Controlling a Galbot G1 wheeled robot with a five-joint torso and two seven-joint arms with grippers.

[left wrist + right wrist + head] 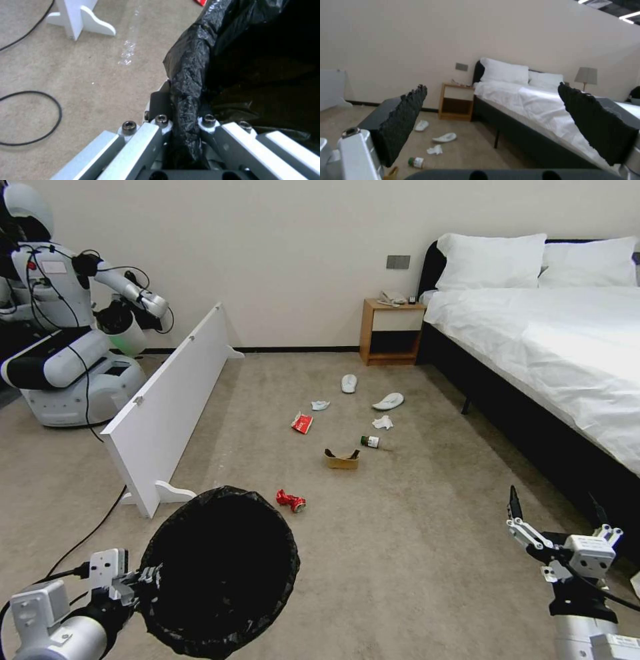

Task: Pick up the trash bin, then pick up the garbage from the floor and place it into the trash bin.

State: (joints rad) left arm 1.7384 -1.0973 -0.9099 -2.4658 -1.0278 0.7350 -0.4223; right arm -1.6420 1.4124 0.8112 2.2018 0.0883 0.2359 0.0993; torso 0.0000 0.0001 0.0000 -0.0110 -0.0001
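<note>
Bin hold: left gripper [185, 120] has its fingers clamped on the rim of the trash bin [220, 570], black liner pinched between them. The bin hangs low at the robot's left with its mouth up, probably so litter can be dropped straight in. Right gripper [557, 517] is raised at the robot's right beside the bed [567, 360], fingers [403, 122] spread wide with nothing between them. Garbage lies on the carpet ahead, well apart from those fingers: crushed red can [291, 501] nearest the bin, cardboard scrap [342, 459], small bottle [370, 441], slippers [389, 401] farther off.
</note>
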